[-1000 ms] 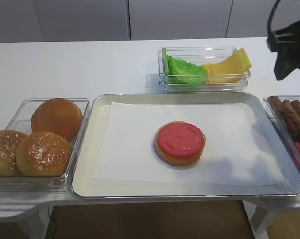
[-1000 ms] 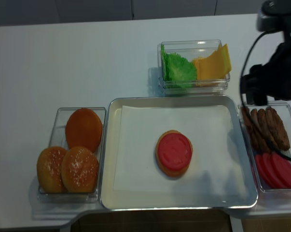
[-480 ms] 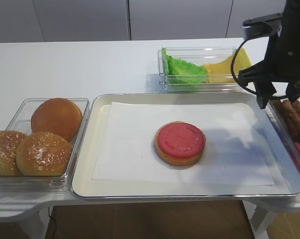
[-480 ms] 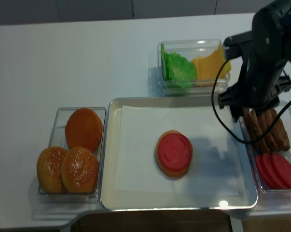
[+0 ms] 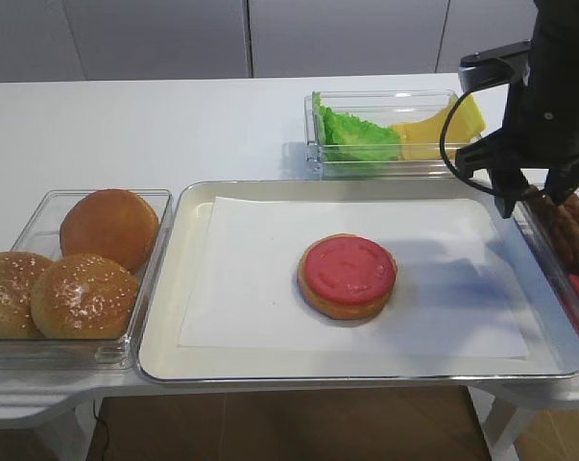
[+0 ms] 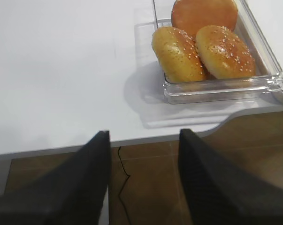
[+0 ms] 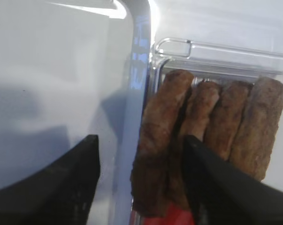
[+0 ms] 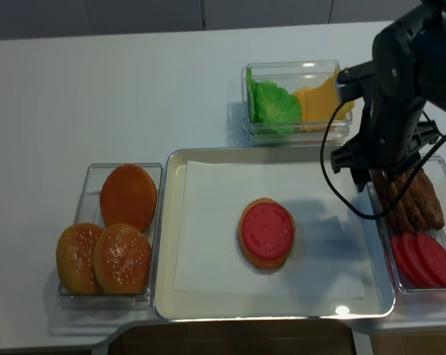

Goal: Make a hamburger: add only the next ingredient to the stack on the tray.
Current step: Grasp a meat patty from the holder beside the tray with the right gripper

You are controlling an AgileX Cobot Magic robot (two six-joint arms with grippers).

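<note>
The stack [image 5: 348, 276], a flat bun base topped by a smooth red disc, lies in the middle of the paper-lined silver tray [image 5: 366, 185]. Several dark-brown meat patties [image 5: 563, 226] stand on edge in a clear tub just right of the tray. My right gripper [image 5: 531, 200] hangs over the tub's far-left end. In the right wrist view it [image 7: 141, 147] is open and straddles the leftmost patty [image 7: 160, 140] and the tub wall; the left finger is over the tray rim. My left gripper [image 6: 143, 136] is open and empty, off the table's front edge.
A clear tub of buns [image 5: 68, 269] sits left of the tray [image 8: 163, 237]. A tub with lettuce and cheese [image 5: 395, 134] stands behind it. Red discs [image 8: 422, 259] lie in the patties' tub, nearer the front. The right arm's cable loops over the tray's back right corner.
My right arm has come in from the upper right and dropped to the patty tub. Its jaws have narrowed somewhat. The stack and the left gripper have not moved.
</note>
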